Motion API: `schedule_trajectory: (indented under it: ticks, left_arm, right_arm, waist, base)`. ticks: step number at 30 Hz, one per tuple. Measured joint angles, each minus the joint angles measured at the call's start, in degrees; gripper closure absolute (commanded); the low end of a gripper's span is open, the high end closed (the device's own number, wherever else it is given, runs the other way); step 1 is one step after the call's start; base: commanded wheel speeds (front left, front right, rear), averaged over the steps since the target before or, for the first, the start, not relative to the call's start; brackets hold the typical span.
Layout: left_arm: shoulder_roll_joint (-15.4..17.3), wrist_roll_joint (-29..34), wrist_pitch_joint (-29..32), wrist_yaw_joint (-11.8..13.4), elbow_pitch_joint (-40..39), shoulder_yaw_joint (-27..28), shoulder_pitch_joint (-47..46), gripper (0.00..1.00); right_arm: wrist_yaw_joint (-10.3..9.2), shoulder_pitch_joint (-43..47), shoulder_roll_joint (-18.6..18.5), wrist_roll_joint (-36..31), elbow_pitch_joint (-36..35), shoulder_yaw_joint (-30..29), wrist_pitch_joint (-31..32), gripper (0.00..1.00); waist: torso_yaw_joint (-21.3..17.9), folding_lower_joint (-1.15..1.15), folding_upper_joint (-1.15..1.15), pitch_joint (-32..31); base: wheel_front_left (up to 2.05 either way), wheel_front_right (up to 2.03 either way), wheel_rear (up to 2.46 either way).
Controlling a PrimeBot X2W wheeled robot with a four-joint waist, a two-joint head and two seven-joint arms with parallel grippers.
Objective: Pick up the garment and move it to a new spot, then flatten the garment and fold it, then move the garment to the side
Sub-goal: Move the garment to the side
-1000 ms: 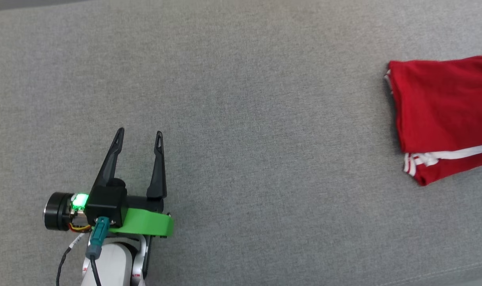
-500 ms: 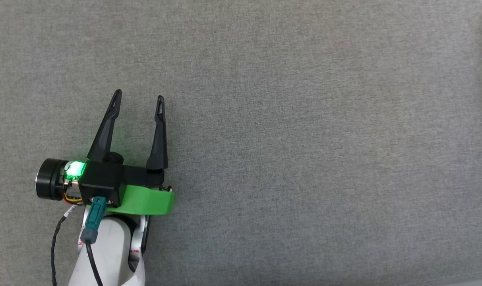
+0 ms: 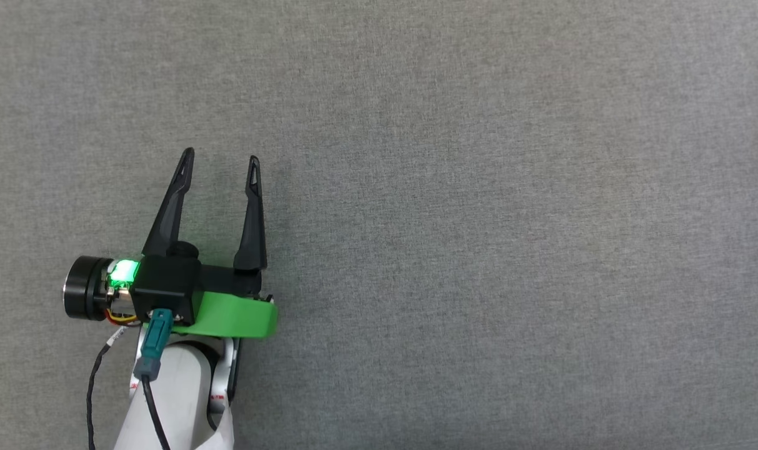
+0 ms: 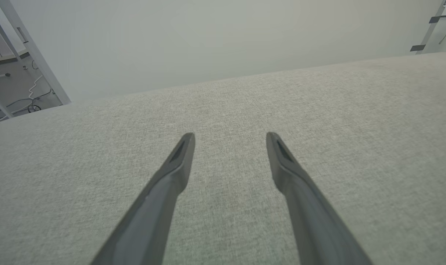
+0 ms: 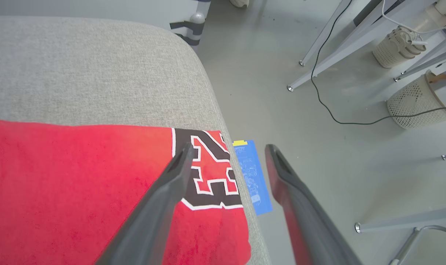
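Observation:
The garment (image 5: 79, 184), a red T-shirt with a dark-and-white printed number, lies folded flat at the rounded end of the grey padded surface (image 5: 83, 70), its edge reaching the rim. My right gripper (image 5: 228, 147) hovers open above that edge, one finger over the print, the other over the floor, holding nothing. My left gripper (image 3: 219, 159) is open above bare grey fabric at the lower left of the head view, and its fingers (image 4: 178, 162) hold nothing.
Beyond the surface's rim the floor holds a blue sheet (image 5: 252, 176), metal table legs (image 5: 318, 48), a black cable (image 5: 340, 117) and two pale mesh baskets (image 5: 417, 99). A white wall (image 4: 208, 40) stands behind the surface's far edge.
The head camera has swung away, so the garment has left the head view. The left arm keeps its open pose.

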Motion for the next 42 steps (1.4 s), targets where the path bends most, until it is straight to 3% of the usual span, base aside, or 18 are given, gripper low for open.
schedule_trajectory:
  ticks: [6,13,17,23,30,36,42]
  left_arm:
    - [-0.7,-0.7,0.0,0.4,1.1,0.0,2.0,0.00]
    - [-1.3,-1.5,0.0,0.6,2.6,0.2,5.7,0.00]
    - [-1.6,-1.6,0.0,0.5,3.3,0.4,7.4,0.00]
    - [-2.1,-1.6,0.0,0.4,4.4,0.6,8.1,0.00]
    - [-2.4,-1.6,0.0,0.0,5.4,1.0,9.4,0.00]
    - [-2.5,-1.6,0.0,0.0,6.7,1.5,11.2,0.00]
    - [-2.6,-1.6,0.0,-0.1,7.1,1.9,13.6,0.00]
  right_arm:
    - [0.00,1.5,0.5,-0.3,-2.9,-0.2,-11.3,0.00]
    - [0.00,4.4,5.3,-3.7,-9.3,-4.2,-21.9,0.00]
    - [0.00,7.2,11.2,-8.0,-17.3,-7.1,-22.9,0.00]
    - [0.00,15.6,23.4,-16.8,-32.9,-11.9,-23.1,0.00]
    - [0.00,26.9,36.4,-24.1,-42.6,-12.3,-23.3,0.00]
    - [-0.01,37.4,43.1,-26.4,-44.2,-11.1,-23.3,0.00]
    - [-0.01,45.5,45.2,-26.7,-44.1,-10.3,-23.3,0.00]
  waist:
    - [0.5,-0.01,0.00,-4.6]
    - [1.7,-0.01,0.00,-10.7]
    - [2.7,-0.01,0.00,-13.9]
    - [4.7,-0.01,0.00,-18.0]
    - [6.8,-0.01,0.00,-21.6]
    - [7.8,-0.01,0.00,-24.9]
    - [7.8,-0.01,0.00,-27.8]
  base:
    - [0.00,0.00,0.00]
    - [0.00,0.00,0.00]
    - [0.00,0.00,0.00]
    - [0.00,0.00,0.00]
    - [0.00,0.00,0.00]
    - [0.00,0.00,0.00]
    - [0.00,0.00,0.00]
